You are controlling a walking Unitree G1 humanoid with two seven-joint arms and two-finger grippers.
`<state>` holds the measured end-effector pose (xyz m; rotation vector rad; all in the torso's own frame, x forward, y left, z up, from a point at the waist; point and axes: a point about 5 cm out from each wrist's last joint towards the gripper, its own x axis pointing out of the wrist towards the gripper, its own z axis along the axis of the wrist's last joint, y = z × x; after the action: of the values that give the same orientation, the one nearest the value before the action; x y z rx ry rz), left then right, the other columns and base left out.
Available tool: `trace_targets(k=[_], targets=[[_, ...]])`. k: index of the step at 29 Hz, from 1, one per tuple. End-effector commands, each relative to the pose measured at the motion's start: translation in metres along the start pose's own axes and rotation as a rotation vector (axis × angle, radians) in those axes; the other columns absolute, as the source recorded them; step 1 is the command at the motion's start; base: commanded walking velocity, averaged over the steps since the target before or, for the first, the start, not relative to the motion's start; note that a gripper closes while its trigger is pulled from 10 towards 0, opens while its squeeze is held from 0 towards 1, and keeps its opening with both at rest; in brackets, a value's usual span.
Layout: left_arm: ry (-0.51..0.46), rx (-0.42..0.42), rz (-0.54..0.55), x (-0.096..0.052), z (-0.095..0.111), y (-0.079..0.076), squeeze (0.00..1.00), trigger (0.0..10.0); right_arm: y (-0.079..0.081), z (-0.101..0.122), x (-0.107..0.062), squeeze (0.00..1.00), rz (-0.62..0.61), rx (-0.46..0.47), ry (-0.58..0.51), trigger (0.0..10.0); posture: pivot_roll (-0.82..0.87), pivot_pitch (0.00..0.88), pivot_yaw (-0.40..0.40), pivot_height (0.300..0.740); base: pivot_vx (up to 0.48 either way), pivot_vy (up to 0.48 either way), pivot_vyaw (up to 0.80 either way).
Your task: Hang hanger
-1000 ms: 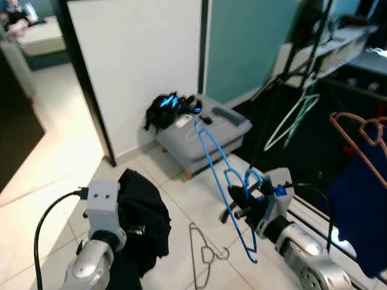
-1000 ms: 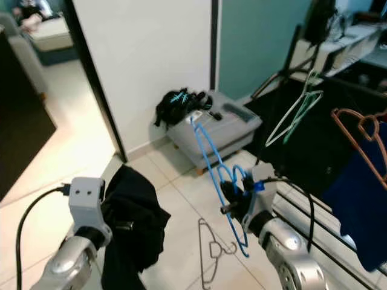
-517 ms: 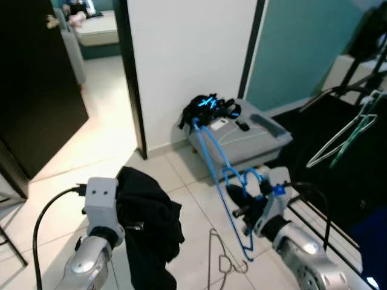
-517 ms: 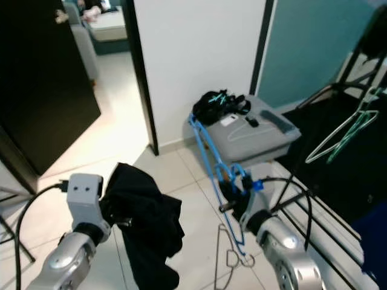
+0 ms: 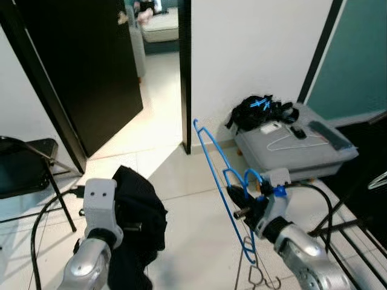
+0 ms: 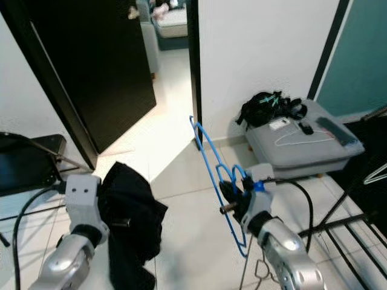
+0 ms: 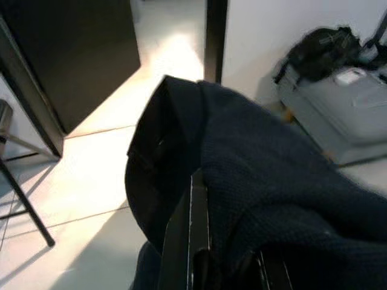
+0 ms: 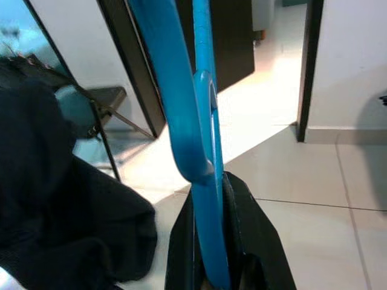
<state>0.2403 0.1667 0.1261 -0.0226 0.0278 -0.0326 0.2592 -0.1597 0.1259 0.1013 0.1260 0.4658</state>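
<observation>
Dark door (image 5: 78, 72): seen at 11 o'clock, standing open.
Grey padded bench (image 5: 302, 151): at 2 o'clock; a black bag (image 5: 260, 112) is borne on it.
Black garment (image 5: 136, 217): gripped by the closed left gripper (image 7: 199, 254) at 8 o'clock.
Blue plastic hanger (image 5: 221, 175): clamped in the right gripper (image 8: 208, 241) at 5 o'clock, tilted toward 11 o'clock.

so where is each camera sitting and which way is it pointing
Left eye view: on the head, facing forward and down at the tiled floor; both silver arms show, the right gripper holding the blue hanger.
Right eye view: the head camera's other eye, same scene; the left gripper holds the black garment.
Left wrist view: along the left fingers, under the garment.
Right wrist view: along the right fingers, shut on the hanger.
Shared: both wrist views catch the garment.
</observation>
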Motion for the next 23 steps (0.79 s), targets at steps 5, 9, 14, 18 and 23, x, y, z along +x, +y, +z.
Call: trace_targets(k=[5,9,14,18,23], targets=[[-0.010,-0.050,0.013,-0.0010,0.0014,0.0062,0.00,10.0,0.0054,-0.0002,0.0015,0.00,0.023,0.004,-0.004,10.0,0.03,0.000,-0.015,0.740,0.000,0.000,0.78],[-0.009,-0.071,0.013,-0.0006,0.0018,0.0066,0.00,10.0,0.0051,-0.0002,0.0011,0.00,0.024,0.005,-0.003,10.0,0.03,0.000,-0.016,0.740,0.000,0.000,0.78],[-0.003,-0.097,-0.003,0.0007,0.0017,0.0049,0.00,10.0,0.0043,0.0000,0.0003,0.00,0.028,0.003,0.001,10.0,0.02,0.000,-0.021,0.740,0.000,0.000,0.78],[-0.002,-0.112,-0.009,0.0012,0.0020,0.0041,0.00,10.0,0.0039,0.0002,-0.0004,0.00,0.029,-0.001,0.003,10.0,0.02,0.000,-0.023,0.740,0.000,0.000,0.78],[-0.003,-0.121,-0.012,0.0014,0.0022,0.0036,0.00,10.0,0.0037,0.0004,-0.0006,0.00,0.031,-0.005,0.006,10.0,0.02,0.000,-0.026,0.740,0.000,0.000,0.78]])
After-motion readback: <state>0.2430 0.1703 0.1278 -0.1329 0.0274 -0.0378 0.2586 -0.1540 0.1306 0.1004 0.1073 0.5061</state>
